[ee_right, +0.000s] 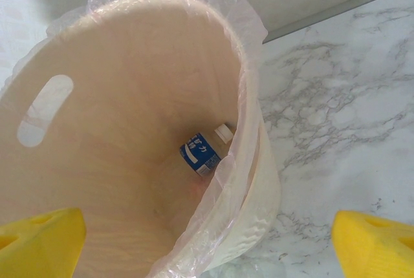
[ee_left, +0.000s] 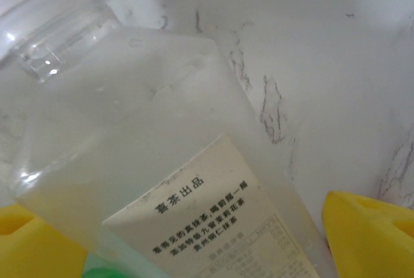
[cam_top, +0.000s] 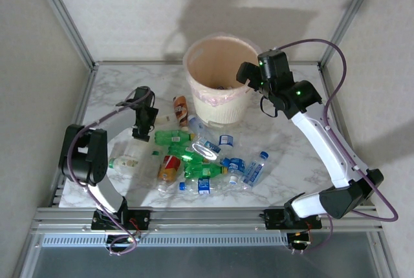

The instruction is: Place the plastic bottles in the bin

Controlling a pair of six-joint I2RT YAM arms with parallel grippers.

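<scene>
Clear bottle lying on marble surface between spread jaws of left gripper, right gripper jaws apart at bin rim, blue-labelled bottle inside bin, other plastic bottles heaped mid-surface

The light is bright and even, and it comes from above on the near side. In the overhead view the bin and my arms throw wide, soft grey shadows on the far wall. My left wrist camera is too near the clear bottle: it looks milky and unsharp, with small glare spots on its neck, and the marble table behind is washed out. In my right wrist view the bin's inside is sharp, but my right fingertips are blurred.
</scene>
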